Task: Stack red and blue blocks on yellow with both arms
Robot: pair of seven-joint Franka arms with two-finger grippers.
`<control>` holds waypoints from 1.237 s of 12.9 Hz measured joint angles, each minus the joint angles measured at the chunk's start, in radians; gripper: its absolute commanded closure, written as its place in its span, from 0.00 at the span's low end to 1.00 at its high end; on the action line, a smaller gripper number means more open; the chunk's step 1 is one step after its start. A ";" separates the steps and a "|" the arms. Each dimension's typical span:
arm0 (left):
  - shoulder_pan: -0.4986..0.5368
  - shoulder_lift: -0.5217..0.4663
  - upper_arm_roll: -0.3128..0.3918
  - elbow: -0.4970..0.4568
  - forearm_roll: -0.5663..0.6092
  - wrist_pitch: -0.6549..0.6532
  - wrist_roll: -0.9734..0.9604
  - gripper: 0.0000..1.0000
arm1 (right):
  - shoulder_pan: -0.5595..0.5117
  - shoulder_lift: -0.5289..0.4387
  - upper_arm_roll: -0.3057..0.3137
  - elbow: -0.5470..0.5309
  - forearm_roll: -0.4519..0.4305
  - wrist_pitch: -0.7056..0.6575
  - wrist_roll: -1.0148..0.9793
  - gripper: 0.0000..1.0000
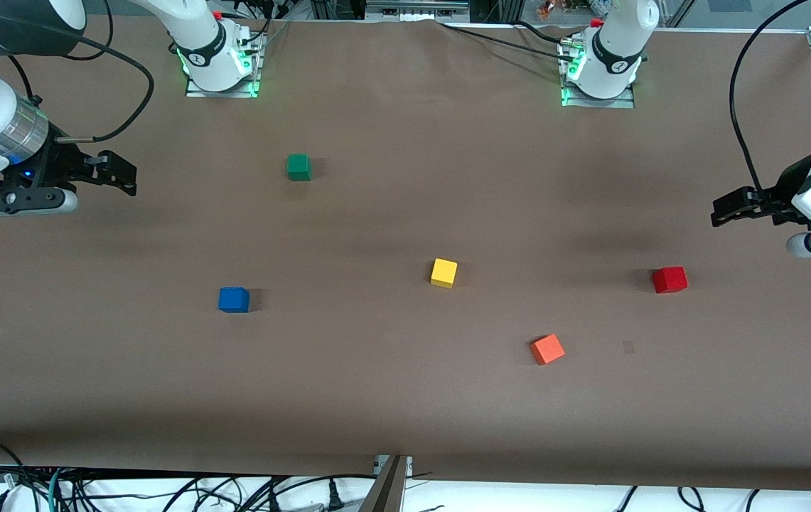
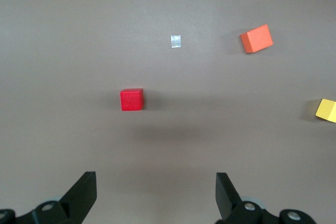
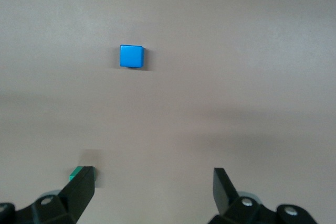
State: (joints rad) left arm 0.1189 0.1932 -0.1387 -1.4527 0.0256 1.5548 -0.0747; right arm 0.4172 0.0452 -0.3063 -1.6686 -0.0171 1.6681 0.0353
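— Starting from the right arm's end of the table, what do you see?

— The right gripper [image 1: 124,174] hangs in the air over bare table [image 1: 405,412], fingers spread wide and holding nothing. The blue block [image 1: 234,299] lies well apart from it, nearer the front camera; a green cube [image 1: 298,167] sits closer to the robots' bases.

— And in the middle?

— The yellow block [image 1: 443,273] stands alone, nothing on top of it. An orange cube [image 1: 547,349] lies nearer the camera, toward the left arm's end, turned a little askew.

— The red one?

— The red block [image 1: 669,279] rests flat near the left arm's end. The left gripper [image 1: 721,211] hovers above the table close by, its claw also apart and empty. From its wrist camera the red block [image 2: 132,99] shows ahead of the open fingers [image 2: 84,192], untouched.
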 measured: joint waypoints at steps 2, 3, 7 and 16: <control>0.000 0.001 0.000 0.001 -0.003 0.000 0.000 0.00 | 0.000 0.000 0.000 0.000 0.000 0.000 0.000 0.00; 0.000 0.001 0.000 0.002 -0.003 0.000 0.000 0.00 | 0.000 0.000 0.000 0.000 0.000 0.000 0.000 0.00; 0.000 0.001 0.000 0.004 -0.003 0.000 0.000 0.00 | 0.000 0.000 0.000 0.000 0.000 0.000 0.000 0.00; 0.030 0.050 0.008 0.005 -0.003 0.002 0.000 0.00 | 0.000 0.001 0.000 0.000 0.000 0.000 0.000 0.00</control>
State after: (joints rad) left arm 0.1490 0.2427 -0.1309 -1.4476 0.0224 1.5567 -0.0748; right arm 0.4170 0.0458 -0.3066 -1.6686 -0.0171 1.6680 0.0353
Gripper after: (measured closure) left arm 0.000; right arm 0.004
